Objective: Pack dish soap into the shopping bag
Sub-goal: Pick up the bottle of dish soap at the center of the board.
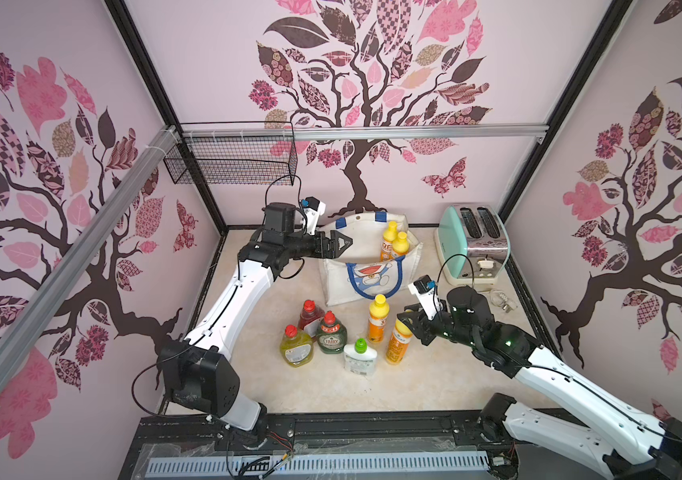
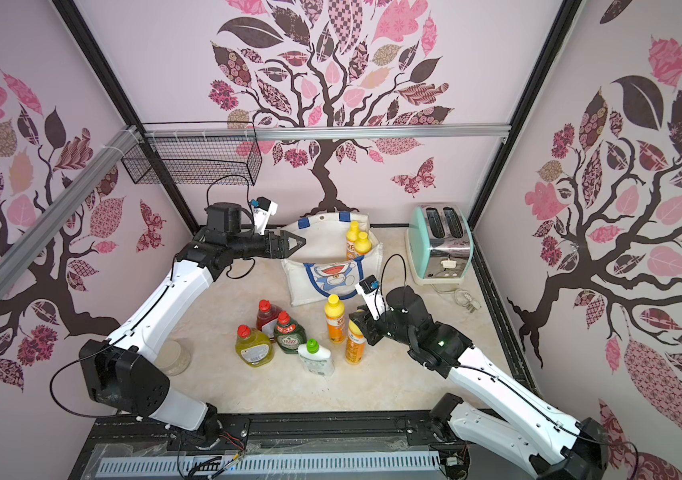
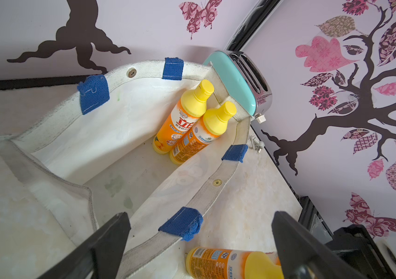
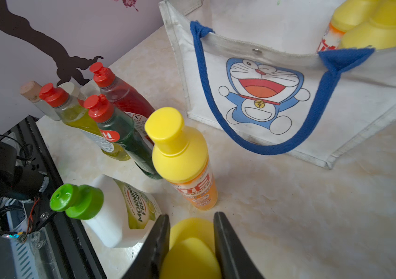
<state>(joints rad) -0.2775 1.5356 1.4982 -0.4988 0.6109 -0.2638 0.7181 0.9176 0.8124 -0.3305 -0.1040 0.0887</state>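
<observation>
Left end effector (image 1: 341,245) released over shopping bag (image 1: 337,280), right end effector (image 4: 191,218) grasping orange bottle (image 1: 398,347)

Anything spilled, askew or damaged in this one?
Greenish smudges mark the bag floor, perhaps old soap; no wet spill shows. The plug of the toaster lies loose on the table beside it. Bottles outside the bag all stand.
</observation>
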